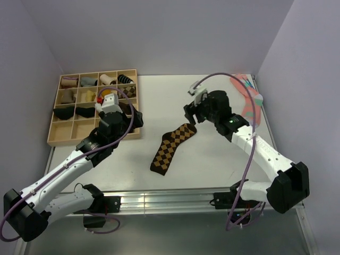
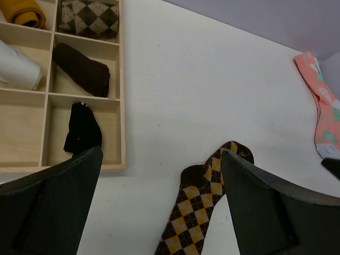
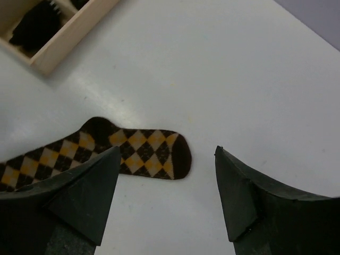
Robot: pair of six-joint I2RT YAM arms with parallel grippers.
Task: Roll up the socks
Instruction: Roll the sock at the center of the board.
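The argyle sock [image 1: 172, 147] is lying flat on the tabletop [image 1: 212, 159] between both arms, looking soft, light and floppy, so pinching its far rounded end seems wisest. Flanking it, the left end effector [image 2: 159, 164] and right end effector [image 3: 166, 154] are hovering spread, gripping nothing.

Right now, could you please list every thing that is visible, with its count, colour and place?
diamond sock: one, dark brown with orange diamonds, flat at the table's centre
pink sock: one, pink with teal patches, flat at the far right edge
wooden tray: one, light wood, many compartments, far left
rolled socks: about ten seen, tan, grey, cream, orange, black, brown, in the tray; some hidden by the arm
table: one, white
left gripper: black, open, empty, by the tray's near right corner
right gripper: black, open, empty, above the diamond sock's far end
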